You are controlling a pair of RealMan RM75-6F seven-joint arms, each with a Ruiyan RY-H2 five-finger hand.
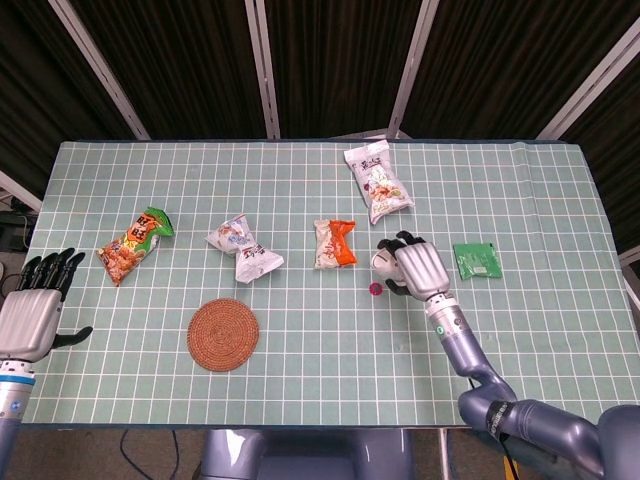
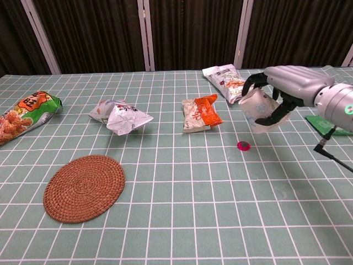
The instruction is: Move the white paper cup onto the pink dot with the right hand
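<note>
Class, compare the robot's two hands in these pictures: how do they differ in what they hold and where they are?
The right hand grips the white paper cup above the table, near the pink dot; the left hand holds nothing, fingers apart, at the table's left edge. Both are silver with black fingers.

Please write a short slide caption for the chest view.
Right hand holds the white paper cup above the table, near the pink dot.

Right hand (image 2: 287, 91): silver-grey metal back plate, smooth and slightly domed, with black fingers (image 2: 249, 84). Round silver wrist behind it, small green spot on its side; thin black cable hangs below. Right arm (image 1: 466, 348): glossy blue-grey segments, dark ring at one joint, bulky rounded shell near the frame's edge. Left hand (image 1: 32, 312): same silver plate, black fingers, black thumb, silver wrist with blue marking.
</note>
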